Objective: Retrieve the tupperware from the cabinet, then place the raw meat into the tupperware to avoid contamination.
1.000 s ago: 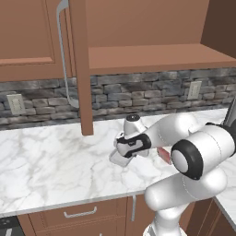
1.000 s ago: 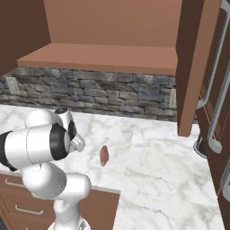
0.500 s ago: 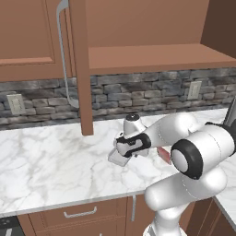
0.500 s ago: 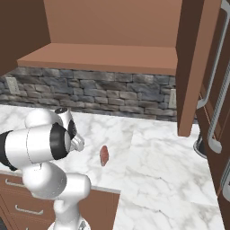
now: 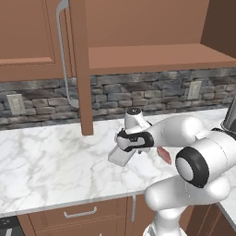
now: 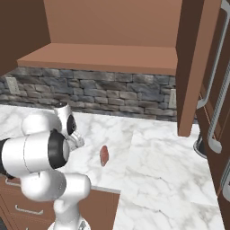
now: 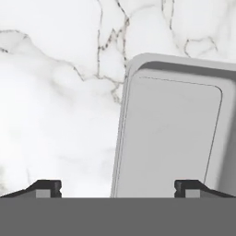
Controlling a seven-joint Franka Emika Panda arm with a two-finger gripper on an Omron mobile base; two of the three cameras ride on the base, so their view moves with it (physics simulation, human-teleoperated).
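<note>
On bench: your tupperware [image 7: 170, 143] lies flat, long axis along your hand view.
fingers [image 7: 46, 188]: spread wide, gripping nothing.
raw meat [image 6: 104, 155]: beside.

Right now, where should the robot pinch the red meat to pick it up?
Probably from straight above, fingers across its narrow width near the middle. The raw meat is a small flat oblong lying free on the marble counter, beside the tupperware, so nothing crowds its long sides.

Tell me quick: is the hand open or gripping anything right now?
Hand: open, fingertips spread wide, holding nothing. The tupperware lies on the marble counter just below it.
</note>
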